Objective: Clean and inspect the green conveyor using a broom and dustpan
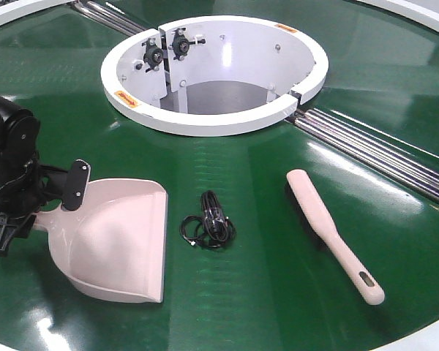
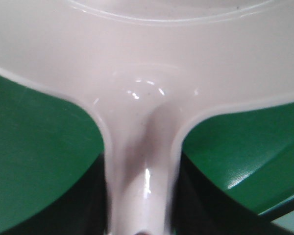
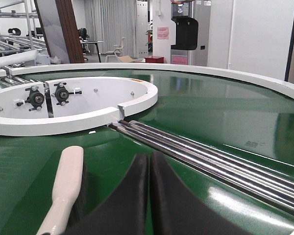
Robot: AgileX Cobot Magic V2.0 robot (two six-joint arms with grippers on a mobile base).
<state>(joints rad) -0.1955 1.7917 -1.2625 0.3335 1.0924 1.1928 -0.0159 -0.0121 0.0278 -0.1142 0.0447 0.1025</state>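
The pale pink dustpan (image 1: 121,241) rests on the green conveyor (image 1: 249,292) at the left, its flat edge facing right. My left gripper (image 1: 38,212) is shut on its handle. In the left wrist view the handle (image 2: 142,186) runs between dark fingers (image 2: 88,205) that press on both sides. The broom (image 1: 329,230) lies free on the belt at the right, with its slotted handle end nearest. My right gripper (image 3: 149,161) is shut on nothing, just right of the broom (image 3: 66,191). This gripper is out of the front view.
A coiled black cable (image 1: 208,223) lies on the belt between dustpan and broom. The white ring hub (image 1: 219,121) stands behind them. Silver rails (image 1: 380,157) run from the hub to the right, just beyond the broom. The conveyor's white outer rim (image 3: 264,81) curves at the back.
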